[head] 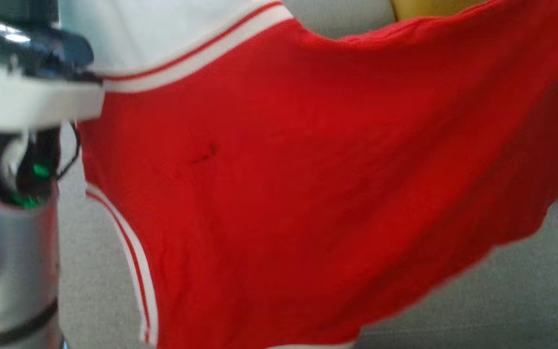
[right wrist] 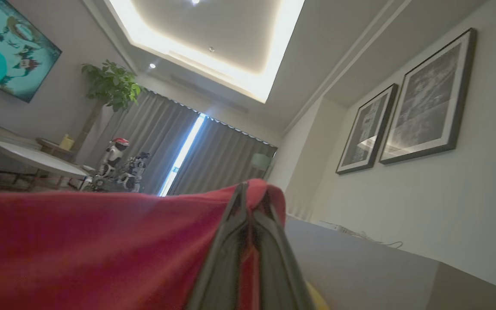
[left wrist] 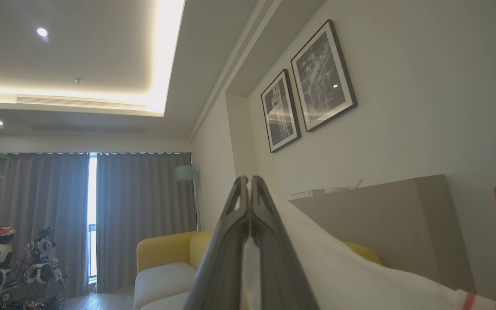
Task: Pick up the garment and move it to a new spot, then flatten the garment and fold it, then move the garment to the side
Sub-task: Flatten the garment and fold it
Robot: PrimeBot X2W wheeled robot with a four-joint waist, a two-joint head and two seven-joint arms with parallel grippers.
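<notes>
Looking down at the grey sofa [head: 502, 300], we see the red garment [head: 308, 194] spread in the air above it. The left gripper [left wrist: 250, 181] is closed tight on its white panel, the right gripper [right wrist: 248, 189] on a red edge; the cloth stretches between the two claws.
</notes>
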